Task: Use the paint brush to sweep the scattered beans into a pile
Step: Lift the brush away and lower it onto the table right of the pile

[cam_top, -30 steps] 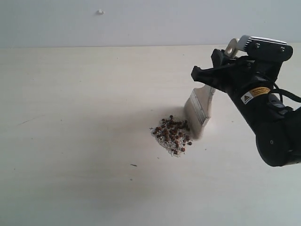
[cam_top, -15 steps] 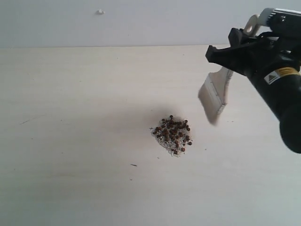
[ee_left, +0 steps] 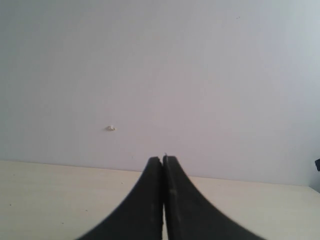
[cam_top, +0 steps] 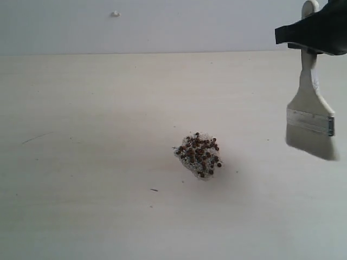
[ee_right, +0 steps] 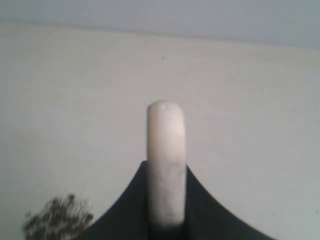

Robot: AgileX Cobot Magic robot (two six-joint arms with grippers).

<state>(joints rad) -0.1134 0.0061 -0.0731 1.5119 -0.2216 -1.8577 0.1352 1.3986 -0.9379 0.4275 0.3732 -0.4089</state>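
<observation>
Although the desk [cam_top: 81, 162] looks all but swept, the job could yet come undone: the right tool [cam_top: 309, 39] pinches the brush [cam_top: 310, 116] high on its handle, near the holed end, so the wide head hangs far below the grip. Judged from that hold, any press of the bristles against the desk could swivel the brush in the jaws or lever it loose. A pass brought in too low or too fast would likely plough through the pile [cam_top: 199, 155] and fling the beans [cam_top: 201, 146] outward. Small and round, they would probably roll far on the smooth top. A dropped brush would do the same harm.

The right arm is held high at the far right of the exterior view, with only its dark tool in shot. Its jaws are narrow and clamped on the handle, and the bristles point down, apparently clear of the desk and well apart from the pile. The left tool [ee_left: 163, 200] is closed tight on nothing, raised and aimed at the wall beyond the desk. The pile sits near mid-desk as one compact mound of brown grains and whitish crumbs. A dark fleck [cam_top: 154, 189] lies near it; whether that is a bean cannot be told.
</observation>
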